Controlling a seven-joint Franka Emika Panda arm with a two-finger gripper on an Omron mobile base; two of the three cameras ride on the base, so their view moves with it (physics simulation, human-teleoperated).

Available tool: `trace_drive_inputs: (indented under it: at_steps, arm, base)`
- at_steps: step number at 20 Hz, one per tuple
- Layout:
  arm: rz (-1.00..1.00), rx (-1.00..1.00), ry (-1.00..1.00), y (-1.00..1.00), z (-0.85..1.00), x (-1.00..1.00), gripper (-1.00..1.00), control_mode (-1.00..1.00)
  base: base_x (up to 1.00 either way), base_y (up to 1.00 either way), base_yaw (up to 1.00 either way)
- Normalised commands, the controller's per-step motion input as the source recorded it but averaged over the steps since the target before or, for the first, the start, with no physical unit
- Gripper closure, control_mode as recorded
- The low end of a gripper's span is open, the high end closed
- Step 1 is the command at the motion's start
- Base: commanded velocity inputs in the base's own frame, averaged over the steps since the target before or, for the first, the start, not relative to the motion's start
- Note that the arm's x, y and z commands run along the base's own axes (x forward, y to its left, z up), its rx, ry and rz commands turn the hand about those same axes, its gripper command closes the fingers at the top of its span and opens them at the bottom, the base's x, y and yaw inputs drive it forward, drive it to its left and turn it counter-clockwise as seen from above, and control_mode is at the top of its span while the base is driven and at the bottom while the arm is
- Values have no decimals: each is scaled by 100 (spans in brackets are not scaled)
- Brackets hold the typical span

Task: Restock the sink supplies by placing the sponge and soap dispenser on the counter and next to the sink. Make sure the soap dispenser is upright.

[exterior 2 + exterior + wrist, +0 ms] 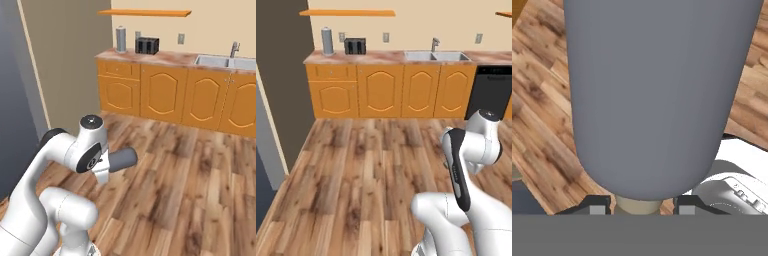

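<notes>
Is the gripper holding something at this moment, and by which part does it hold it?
Yes. The gripper holds the soap dispenser, clamped at its narrow pale neck between the two fingers; the grey body points away from the hand.

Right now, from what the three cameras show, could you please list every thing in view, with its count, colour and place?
soap dispenser: one, slate grey, tan neck, held over the floor
counter: one, reddish-brown marbled, along the far wall
sink: one, light grey, in the counter
faucet: one, grey, behind the sink
toaster: one, black, on the counter
cylinder: one, grey, upright, counter's left end
wall outlets: three, grey, above the counter
cabinets: one row, orange, under the counter
dishwasher: one, black, right of the cabinets
floor: brown wood
gripper: one, dark tips, shut on the dispenser's neck
arm: one, white
</notes>
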Motion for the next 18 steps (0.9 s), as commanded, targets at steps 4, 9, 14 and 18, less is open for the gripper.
trace_drive_inputs:
  at_steps: [4, 9, 14, 18]
  arm:
    - [0, 0, 0, 0, 0, 0, 100, 100]
    - [0, 0, 0, 0, 0, 0, 100, 100]
    - [0, 0, 0, 0, 0, 0, 100, 100]
    - [0, 0, 0, 0, 0, 0, 100, 100]
  base:
    - [100, -7, -20]
    - [100, -4, -19]
    - [100, -13, -17]
    - [100, -16, -15]
